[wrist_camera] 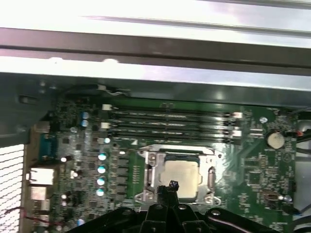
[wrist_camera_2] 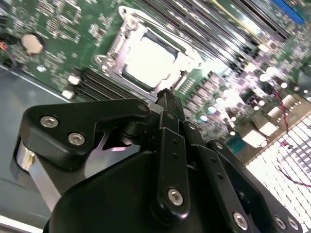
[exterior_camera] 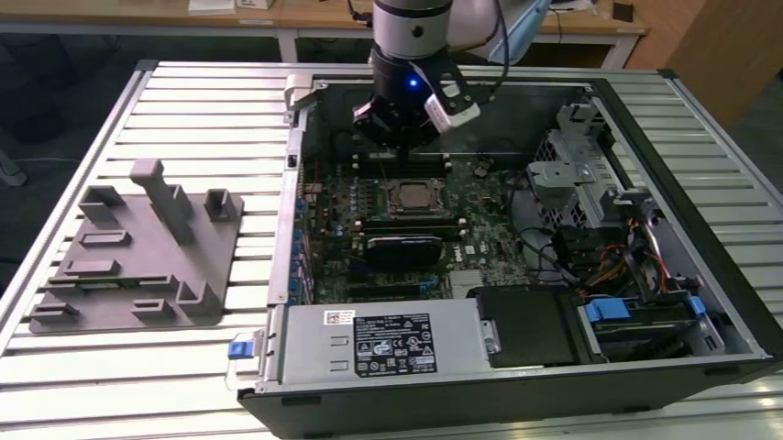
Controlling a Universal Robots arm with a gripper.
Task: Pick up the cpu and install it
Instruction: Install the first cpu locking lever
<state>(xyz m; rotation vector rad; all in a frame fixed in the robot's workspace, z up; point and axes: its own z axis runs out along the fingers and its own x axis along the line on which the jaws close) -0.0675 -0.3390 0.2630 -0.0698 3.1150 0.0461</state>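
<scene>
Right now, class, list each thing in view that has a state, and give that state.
cpu, seated in the socket, not held.
end effector, shut, empty, poised by the cpu.
computer case, side panel off, lying flat.

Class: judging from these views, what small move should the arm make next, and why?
Probably lift the tool straight up. The cpu already lies flat inside the socket frame, and the shut tool holds nothing as it hangs by the cpu's edge.
</scene>
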